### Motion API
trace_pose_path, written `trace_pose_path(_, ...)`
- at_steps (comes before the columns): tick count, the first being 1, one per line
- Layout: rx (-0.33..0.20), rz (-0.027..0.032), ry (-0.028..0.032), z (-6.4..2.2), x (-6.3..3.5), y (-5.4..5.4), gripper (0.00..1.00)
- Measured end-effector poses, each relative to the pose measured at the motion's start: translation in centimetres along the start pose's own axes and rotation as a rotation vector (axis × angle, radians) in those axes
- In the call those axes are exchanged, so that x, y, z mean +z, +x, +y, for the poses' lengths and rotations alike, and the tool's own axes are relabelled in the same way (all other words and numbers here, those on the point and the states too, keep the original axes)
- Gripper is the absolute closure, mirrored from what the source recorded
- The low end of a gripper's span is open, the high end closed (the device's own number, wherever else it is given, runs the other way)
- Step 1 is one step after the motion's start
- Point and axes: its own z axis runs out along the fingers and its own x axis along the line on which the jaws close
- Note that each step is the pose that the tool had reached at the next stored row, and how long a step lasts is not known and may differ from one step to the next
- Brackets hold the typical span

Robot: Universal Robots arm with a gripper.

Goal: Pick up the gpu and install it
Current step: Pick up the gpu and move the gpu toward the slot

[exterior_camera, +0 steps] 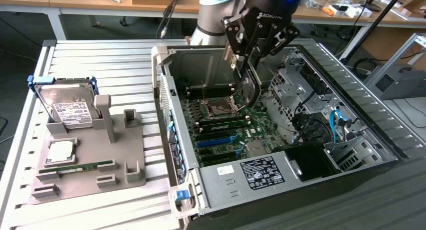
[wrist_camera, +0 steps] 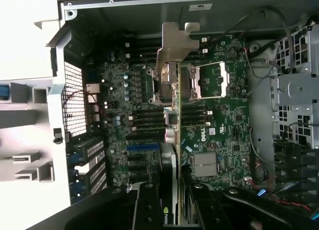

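My gripper (exterior_camera: pixel 251 50) hangs inside the open computer case (exterior_camera: pixel 266 172), shut on the gpu (exterior_camera: pixel 249 89). The card hangs down from the fingers, thin and dark, just above the motherboard (exterior_camera: pixel 230 125) near the CPU socket (exterior_camera: pixel 218 109). In the wrist view the gpu (wrist_camera: pixel 174 135) is seen edge-on, running out from between my two black fingers (wrist_camera: pixel 147 205), with its silver bracket (wrist_camera: pixel 175 45) at the far end. The gripper (wrist_camera: pixel 173 202) clamps the card's near end. The card floats over the memory slots and the socket (wrist_camera: pixel 199 80).
Blue expansion slots (exterior_camera: pixel 214 140) lie on the board toward the case's front. A metal drive cage (exterior_camera: pixel 293 85) and cables fill the exterior view's right side of the case. Outside, a grey fixture (exterior_camera: pixel 100 180) holds a silver hard drive (exterior_camera: pixel 67 108) and a green memory stick (exterior_camera: pixel 80 166).
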Motion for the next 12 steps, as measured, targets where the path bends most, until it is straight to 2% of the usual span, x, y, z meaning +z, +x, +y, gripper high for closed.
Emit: trace_pose_path(12,0.000,-0.0007,0.0084,0.10,0.34,-1.5,0.73)
